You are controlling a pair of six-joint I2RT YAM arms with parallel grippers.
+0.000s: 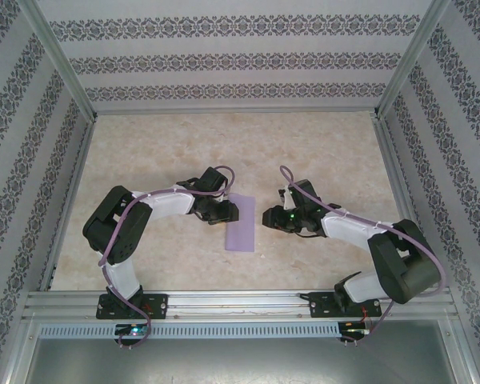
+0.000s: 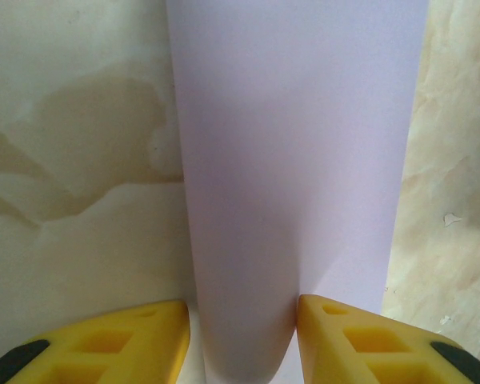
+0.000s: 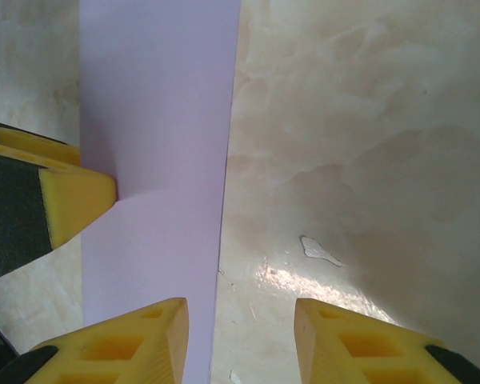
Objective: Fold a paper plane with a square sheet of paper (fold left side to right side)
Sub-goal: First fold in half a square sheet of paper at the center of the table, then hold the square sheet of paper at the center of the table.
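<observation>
Checking in: square sheet of paper (image 1: 242, 226) lies mid desk (image 1: 320, 144) as a narrow folded strip; left tool (image 2: 242, 312) stands part open around its curled left side, right tool (image 3: 240, 312) hangs half-wide, gripping nothing, over its right edge.

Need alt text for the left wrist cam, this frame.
A strip of lavender paper runs up the frame from the left gripper, whose yellow jaws stand on both sides of it where it bulges toward the camera. Marbled table lies on either side of it.
</observation>
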